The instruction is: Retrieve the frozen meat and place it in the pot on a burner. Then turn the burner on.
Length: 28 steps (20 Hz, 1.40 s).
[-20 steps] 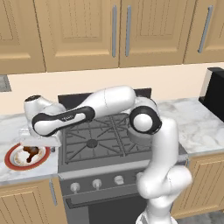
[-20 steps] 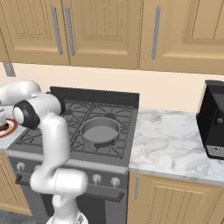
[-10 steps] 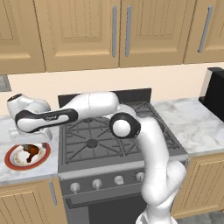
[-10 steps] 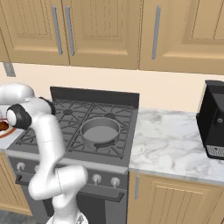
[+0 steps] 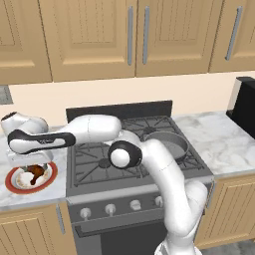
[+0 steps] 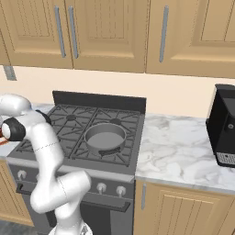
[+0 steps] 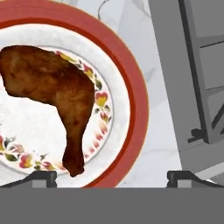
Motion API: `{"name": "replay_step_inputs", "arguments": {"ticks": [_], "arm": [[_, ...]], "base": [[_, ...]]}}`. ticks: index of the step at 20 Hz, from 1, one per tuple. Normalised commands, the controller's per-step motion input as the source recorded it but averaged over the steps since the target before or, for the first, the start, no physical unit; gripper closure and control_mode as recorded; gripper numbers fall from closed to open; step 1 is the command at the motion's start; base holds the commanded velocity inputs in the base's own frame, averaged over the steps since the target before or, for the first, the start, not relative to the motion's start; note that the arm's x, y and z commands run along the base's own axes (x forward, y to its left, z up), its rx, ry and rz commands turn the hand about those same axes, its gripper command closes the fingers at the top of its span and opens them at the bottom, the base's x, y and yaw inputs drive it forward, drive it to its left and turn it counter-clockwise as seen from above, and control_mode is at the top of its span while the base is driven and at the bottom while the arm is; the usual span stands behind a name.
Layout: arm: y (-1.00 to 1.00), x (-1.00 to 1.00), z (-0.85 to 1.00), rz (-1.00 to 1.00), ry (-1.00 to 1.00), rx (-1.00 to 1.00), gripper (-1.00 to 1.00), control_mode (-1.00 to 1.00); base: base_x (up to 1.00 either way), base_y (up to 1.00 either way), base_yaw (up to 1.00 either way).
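The frozen meat (image 7: 52,87) is a reddish-brown drumstick lying on a red-rimmed white plate (image 7: 131,96), and in the left base view the meat (image 5: 35,173) and plate (image 5: 12,184) sit on the counter left of the stove. My gripper (image 5: 29,162) hangs open just above the plate. In the hand view the gripper (image 7: 111,177) has its two fingertips (image 7: 41,177) spread wide, with the drumstick's thin end near the left one. Nothing is held. The grey pot (image 5: 167,144) stands empty on the front right burner, also visible as the pot (image 6: 105,136).
The stove's edge (image 7: 192,65) runs close beside the plate. Knobs (image 5: 110,209) line the stove front. A black coffee machine (image 6: 225,126) stands on the right counter. Wooden cabinets hang above.
The arm has swung further left and the hand has come down over the plate. The gripper has stayed open; the meat and pot have not moved.
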Motion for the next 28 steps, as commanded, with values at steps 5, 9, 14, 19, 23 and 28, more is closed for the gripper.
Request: {"name": "replay_step_inputs", "arguments": {"ticks": [5, 9, 14, 19, 23, 28], "arm": [[0.09, 0.26, -0.53, -0.01, 0.01, 0.02, -1.0, -1.0], [0.16, 0.33, -0.49, 0.0, 0.07, 0.0, -1.0, -1.0], [0.27, 0.28, -0.31, -0.02, 0.01, 0.0, -1.0, -1.0], [0.22, 0.03, -0.04, 0.0, 0.0, 0.0, -1.0, -1.0], [0.06, -0.09, -0.16, 0.0, 0.0, 0.01, -1.0, -1.0], [0.0, -0.39, -0.27, -0.03, 0.0, 0.05, 1.0, -1.0]], "base": [[0.0, 0.0, 0.0], [0.0, 0.0, 0.0], [0.0, 0.0, 0.0], [0.0, 0.0, 0.0], [0.0, 0.0, 0.0], [0.0, 0.0, 0.0]]}}
